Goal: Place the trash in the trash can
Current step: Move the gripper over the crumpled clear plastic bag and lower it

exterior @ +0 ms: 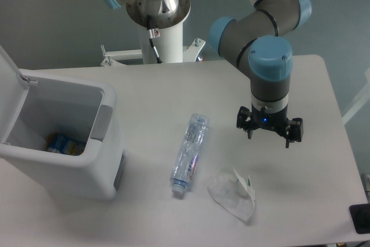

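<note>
The crumpled white wrapper (234,194) with a small green mark lies on the table near the front, below and left of my gripper. The crushed clear plastic bottle (189,153) with a blue-red label lies left of it, cap toward the front. The white trash can (63,137) stands at the left with its lid (8,93) up; a blue and yellow item lies inside. My gripper (269,137) hangs above the table right of the bottle and above the wrapper, open and empty, touching neither.
The arm's white base column (165,36) stands at the back centre of the table (173,93). A black object (361,218) sits at the front right corner. The table's right edge runs close to the gripper's right.
</note>
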Robot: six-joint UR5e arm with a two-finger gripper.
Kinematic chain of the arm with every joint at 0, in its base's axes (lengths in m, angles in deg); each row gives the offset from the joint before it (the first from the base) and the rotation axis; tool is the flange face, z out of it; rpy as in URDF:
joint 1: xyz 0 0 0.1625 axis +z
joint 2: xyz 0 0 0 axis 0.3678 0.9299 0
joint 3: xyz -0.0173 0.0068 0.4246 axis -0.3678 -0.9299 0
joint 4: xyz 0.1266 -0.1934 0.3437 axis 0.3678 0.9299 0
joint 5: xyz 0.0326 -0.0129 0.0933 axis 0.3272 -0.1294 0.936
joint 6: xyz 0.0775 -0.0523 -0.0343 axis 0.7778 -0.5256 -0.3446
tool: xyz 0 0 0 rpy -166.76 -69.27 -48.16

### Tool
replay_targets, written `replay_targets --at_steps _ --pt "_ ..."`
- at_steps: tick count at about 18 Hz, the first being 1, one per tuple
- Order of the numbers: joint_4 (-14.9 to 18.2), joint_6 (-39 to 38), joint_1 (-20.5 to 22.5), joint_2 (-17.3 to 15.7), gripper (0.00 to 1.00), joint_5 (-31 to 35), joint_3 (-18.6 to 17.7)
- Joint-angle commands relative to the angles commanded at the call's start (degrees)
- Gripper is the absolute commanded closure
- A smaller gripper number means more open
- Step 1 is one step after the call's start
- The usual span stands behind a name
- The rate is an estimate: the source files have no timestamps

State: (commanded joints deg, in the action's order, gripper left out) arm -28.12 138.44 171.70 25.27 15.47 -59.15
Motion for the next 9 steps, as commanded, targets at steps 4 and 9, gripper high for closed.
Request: replay_targets --at_steps 4,9 --pt "0.0 -0.3 -0.1 -0.2 0.0 -0.1 -0.1" --pt "-0.1 -0.5 -0.3 -0.3 0.0 -0.9 -1.0"
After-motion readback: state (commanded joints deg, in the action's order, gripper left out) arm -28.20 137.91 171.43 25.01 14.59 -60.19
